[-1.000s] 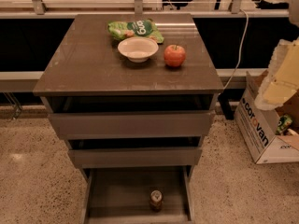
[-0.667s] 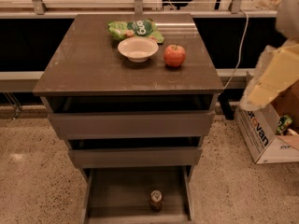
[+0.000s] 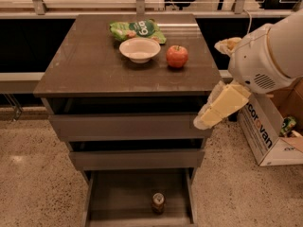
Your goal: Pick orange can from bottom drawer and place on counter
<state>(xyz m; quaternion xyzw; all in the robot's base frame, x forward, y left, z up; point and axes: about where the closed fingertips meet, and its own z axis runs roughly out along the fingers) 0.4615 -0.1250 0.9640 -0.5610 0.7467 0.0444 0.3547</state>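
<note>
The orange can (image 3: 158, 203) stands upright near the front middle of the open bottom drawer (image 3: 116, 197), silver top showing. The counter (image 3: 90, 65) is the brown glossy cabinet top above it. My gripper (image 3: 215, 110) hangs from the white arm at the right, pointing down and left. It is beside the counter's front right corner, higher than the counter top and well above the can. It holds nothing that I can see.
A white bowl (image 3: 139, 49), a red apple (image 3: 176, 56) and a green snack bag (image 3: 137, 30) sit at the back of the counter. The two upper drawers (image 3: 128, 126) are pulled out slightly. A cardboard box (image 3: 265, 138) stands on the floor at the right.
The arm has swung in from the right edge, leftward and down, bringing the gripper close to the cabinet's front right corner. The can and counter items have not moved.
</note>
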